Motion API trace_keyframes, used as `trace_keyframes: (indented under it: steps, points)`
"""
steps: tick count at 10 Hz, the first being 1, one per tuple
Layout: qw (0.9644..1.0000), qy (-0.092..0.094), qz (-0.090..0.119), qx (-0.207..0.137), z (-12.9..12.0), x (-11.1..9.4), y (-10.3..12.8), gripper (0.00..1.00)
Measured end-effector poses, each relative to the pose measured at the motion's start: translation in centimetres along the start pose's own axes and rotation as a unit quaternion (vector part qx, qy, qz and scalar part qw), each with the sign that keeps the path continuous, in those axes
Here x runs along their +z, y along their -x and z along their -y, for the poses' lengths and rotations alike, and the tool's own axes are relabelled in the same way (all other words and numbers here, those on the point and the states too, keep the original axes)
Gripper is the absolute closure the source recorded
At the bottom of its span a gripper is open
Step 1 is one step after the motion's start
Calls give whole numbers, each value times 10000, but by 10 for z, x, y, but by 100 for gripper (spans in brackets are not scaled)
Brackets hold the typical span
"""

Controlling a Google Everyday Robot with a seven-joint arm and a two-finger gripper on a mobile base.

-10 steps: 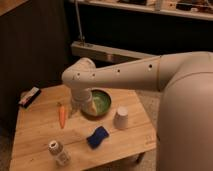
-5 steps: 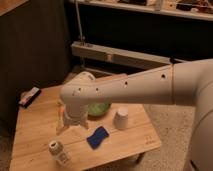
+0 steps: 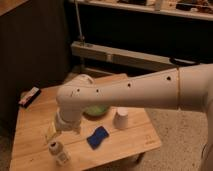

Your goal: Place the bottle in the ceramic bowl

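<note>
End effector (image 3: pixel 62 126) hangs just behind bottle (image 3: pixel 59 151), likely pos. for pickup approach; gripper partly open. Bowl (image 3: pixel 96 111), right-rear of bottle, partly hidden by arm (image 3: pixel 130 92).

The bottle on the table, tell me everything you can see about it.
The bottle is small and clear-to-whitish, plastic by its look, with a pale round cap and a light label. It stands upright near the wooden table's front corner at the picture's lower left, touching only the tabletop. The gripper hangs just above it, seemingly apart.
</note>
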Motion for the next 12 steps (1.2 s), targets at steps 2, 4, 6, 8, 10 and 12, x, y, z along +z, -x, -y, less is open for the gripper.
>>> trace_keyframes:
  steps: [2, 4, 6, 8, 10, 12]
  points:
    - [9998, 16, -89, -178, -13, 3, 1, 26]
    - [9990, -20, -242, -373, -28, 9, -1, 26]
    - [9982, -75, -378, -455, -35, 17, -2, 26]
    - [9972, -166, -526, -507, -37, 25, -2, 26]
    - [9959, -297, -683, -513, -36, 31, -2, 26]
    - [9946, -396, -830, -479, -34, 32, -4, 28]
